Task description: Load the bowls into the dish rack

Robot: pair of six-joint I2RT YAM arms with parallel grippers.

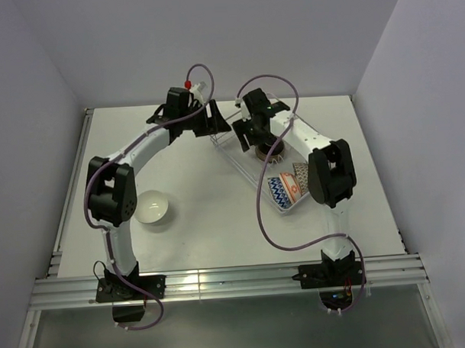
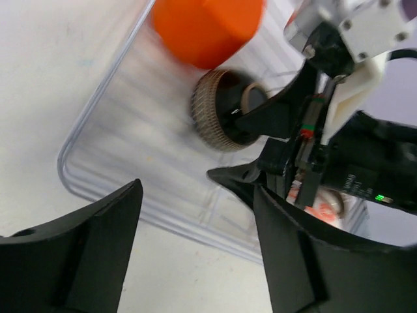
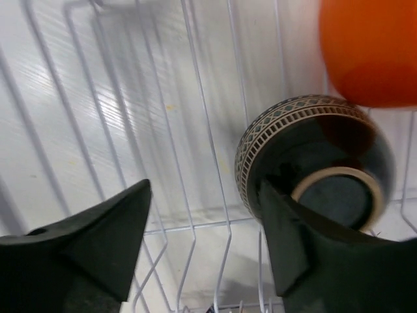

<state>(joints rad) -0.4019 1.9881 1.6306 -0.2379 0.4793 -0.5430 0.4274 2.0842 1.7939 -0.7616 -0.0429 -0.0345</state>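
Note:
The dish rack (image 1: 247, 164) runs diagonally across the middle of the table; its white wires (image 3: 195, 130) fill the right wrist view. A dark brown bowl with a patterned rim (image 3: 313, 156) (image 2: 221, 111) (image 1: 268, 148) lies upside down in the rack, beside a plain orange-red bowl (image 3: 371, 52) (image 2: 205, 26). My right gripper (image 3: 205, 189) (image 1: 250, 139) is open over the rack, its right finger next to the dark bowl, nothing between the jaws. My left gripper (image 2: 197, 192) (image 1: 215, 121) is open and empty at the rack's far end. A white bowl (image 1: 152, 207) sits on the table by the left arm.
A blue zigzag bowl (image 1: 279, 191) and an orange patterned bowl (image 1: 297, 175) stand at the rack's near end. The clear tray's rim (image 2: 71, 176) lies just ahead of my left fingers. The two grippers are close together, and the right one (image 2: 313, 117) shows in the left wrist view.

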